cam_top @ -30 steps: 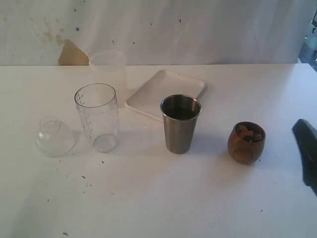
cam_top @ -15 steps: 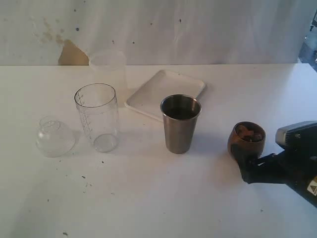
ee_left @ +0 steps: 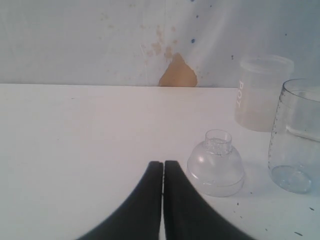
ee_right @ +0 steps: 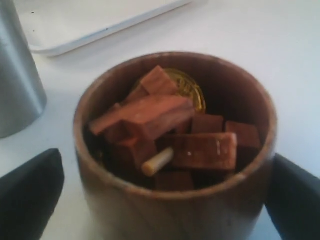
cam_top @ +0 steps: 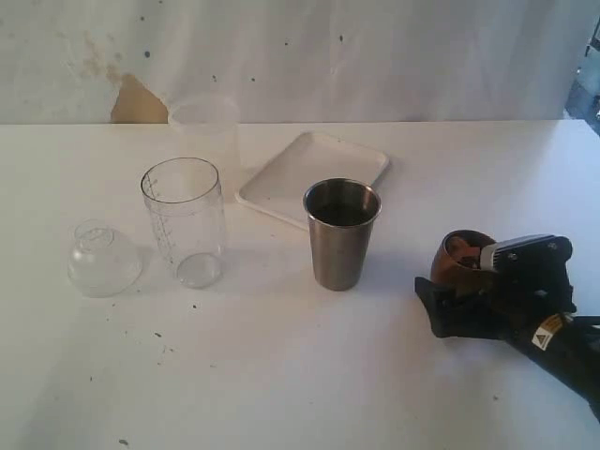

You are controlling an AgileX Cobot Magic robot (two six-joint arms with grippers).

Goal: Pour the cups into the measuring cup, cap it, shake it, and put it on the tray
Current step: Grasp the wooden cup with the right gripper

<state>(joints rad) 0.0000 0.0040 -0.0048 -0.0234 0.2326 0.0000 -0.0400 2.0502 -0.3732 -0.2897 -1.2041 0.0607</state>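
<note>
My right claw [ee_right: 162,195]: wide, astride the wooden cup [ee_right: 175,212];
My left claw [ee_left: 163,170]: pinched closed, empty;
The steel tumbler [cam_top: 341,234]: cup's nine o'clock

A frosted plastic cup [cam_top: 203,120] stands on the white table [cam_top: 300,375]; stained wall [cam_top: 375,56] behind.

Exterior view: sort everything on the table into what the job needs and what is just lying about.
Needed for the job: steel tumbler, wooden cup, measuring cup, cap, tray.

Just lying about: frosted cup, standing behind the measuring cup.
</note>
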